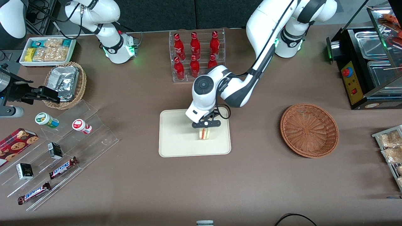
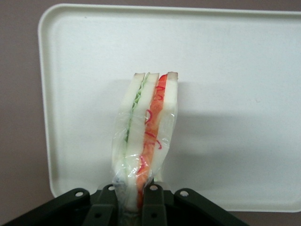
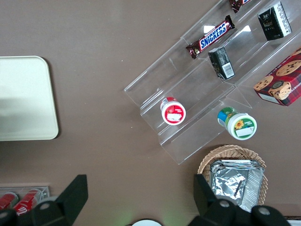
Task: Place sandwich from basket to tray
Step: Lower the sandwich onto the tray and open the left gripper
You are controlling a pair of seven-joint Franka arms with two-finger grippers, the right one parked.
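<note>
The sandwich (image 1: 204,133), a white bread wedge in clear wrap with orange-red and green layers, is held over the cream tray (image 1: 176,141). My left gripper (image 1: 205,128) is shut on it from above; the sandwich's lower end is still a few centimetres above the tray surface. In the left wrist view the sandwich (image 2: 146,127) sticks out from between the black fingers (image 2: 153,207), with the tray (image 2: 235,94) under it. The reddish-brown wicker basket (image 1: 309,129) stands empty toward the working arm's end of the table.
A clear rack of red bottles (image 1: 196,55) stands farther from the camera than the tray. A tan basket with foil packets (image 1: 66,84), a clear tiered stand with snacks (image 1: 59,157) and a white snack tray (image 1: 47,50) lie toward the parked arm's end. A black display case (image 1: 367,62) stands near the basket.
</note>
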